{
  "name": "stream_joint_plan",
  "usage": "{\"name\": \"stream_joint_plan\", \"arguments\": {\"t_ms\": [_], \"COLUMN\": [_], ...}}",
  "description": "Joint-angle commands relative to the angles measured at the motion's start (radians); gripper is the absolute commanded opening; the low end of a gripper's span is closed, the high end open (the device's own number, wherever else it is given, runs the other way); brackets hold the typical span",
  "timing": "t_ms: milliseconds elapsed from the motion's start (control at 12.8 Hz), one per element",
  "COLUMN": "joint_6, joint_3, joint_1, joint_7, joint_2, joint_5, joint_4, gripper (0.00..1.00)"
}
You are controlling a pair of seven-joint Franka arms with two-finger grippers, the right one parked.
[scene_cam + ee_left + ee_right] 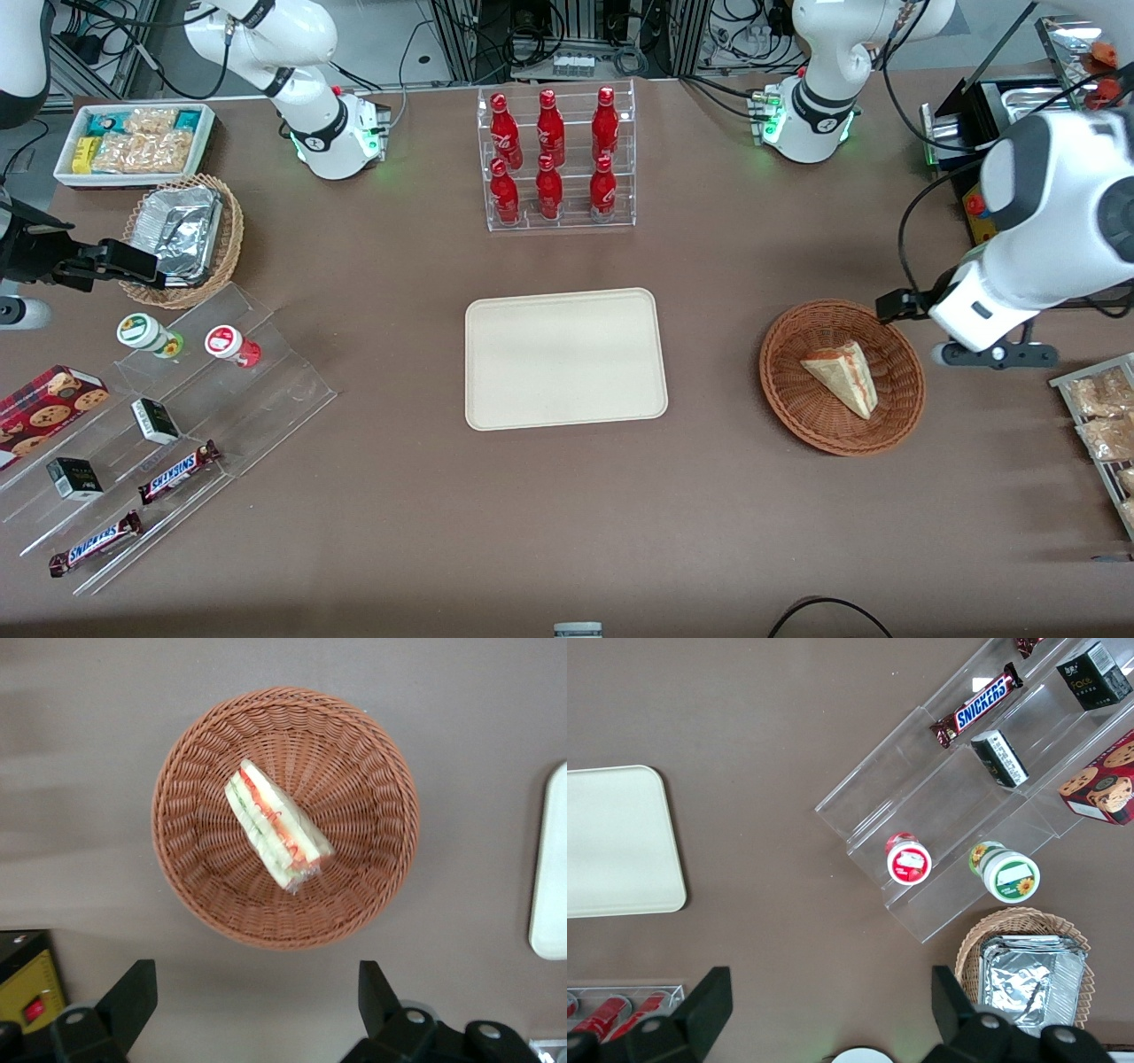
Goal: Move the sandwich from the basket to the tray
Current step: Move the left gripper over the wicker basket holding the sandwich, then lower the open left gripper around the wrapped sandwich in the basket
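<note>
Claw [257, 992] of the working arm hangs well above the desk [532, 514], just off the rim of the basket [190, 868], with its two fingers [133, 992] spread wide and nothing held between them. In the front view the arm's wrist sits beside the basket, toward the working arm's end of the desk.

Inside the basket [797, 416] lies the sandwich [276, 835], a wrapped wedge resting on the woven floor near the middle, its striped filling edge turned upward and its long axis running at a slant across the bowl. The tray [565, 357] stands bare, well apart from the basket toward the parked arm's end.

Risks, as I judge them: the claw is not centred over the wedge, so a straight descent would land a finger on the basket rim and could tip or shove the light wicker bowl. The wedge lies at a slant, so fingers not turned to close across its flat bread faces may skid off its tapered sides or nip only the slippery wrap. Too firm a squeeze would crush the soft bread. A shallow hold could let it drop on the way to the tray.
</note>
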Motion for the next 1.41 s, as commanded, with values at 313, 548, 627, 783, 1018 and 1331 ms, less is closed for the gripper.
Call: {"name": "stream_joint_plan", "arguments": {"t_ms": [313,548,627,783,1018,1331], "joint_6": [0.134,0.140,0.140,0.140,0.232,0.401], "joint_3": [0.007,0.007,0.010,0.012,0.013,0.013], "joint_1": [-0.056,-0.052,-0.043,-0.032,-0.032,-0.032], "joint_7": [-0.278,-0.342,-0.383,-0.486,-0.617,-0.729], "joint_2": [0.072,0.075,0.066,0.061,0.038,0.035], "joint_5": [-0.009,-0.012,-0.031,-0.048,-0.047,-0.047], "joint_4": [-0.039,-0.045,-0.055,-0.059,-0.123,-0.231], "gripper": [1.00,1.00,1.00,1.00,1.00,1.00]}}
